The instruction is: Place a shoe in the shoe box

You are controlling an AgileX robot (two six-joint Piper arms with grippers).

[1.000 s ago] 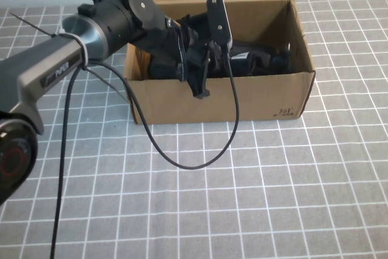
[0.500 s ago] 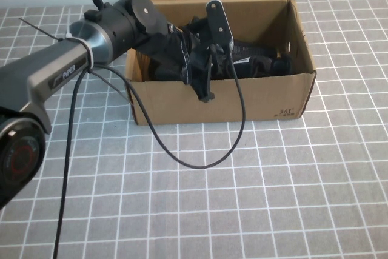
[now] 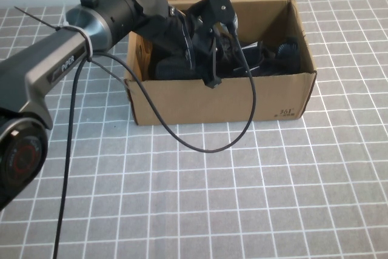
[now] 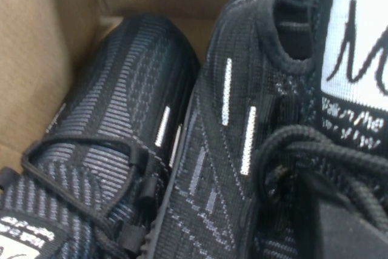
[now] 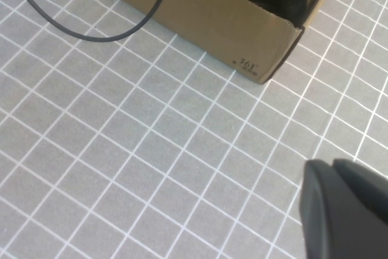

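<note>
The brown shoe box (image 3: 224,98) stands open at the far middle of the table, its flap lid up at the back. Two black knit sneakers lie side by side inside it. My left gripper (image 3: 212,68) reaches down into the box over the front wall. In the left wrist view it (image 4: 321,210) is shut at the laces and tongue of the nearer shoe (image 4: 242,137), whose white tongue label shows. The other shoe (image 4: 121,119) lies against the box wall (image 4: 36,59). My right gripper (image 5: 339,210) is shut and empty, above the table in front of the box (image 5: 206,16).
A black cable (image 3: 206,148) loops from the left arm onto the grey gridded table in front of the box. A thin cable tie sticks out from the left arm's forearm (image 3: 36,19).
My left arm has moved back and to the right, deeper over the box, and its wrist has risen a little. The cable loop has swung right with it.
</note>
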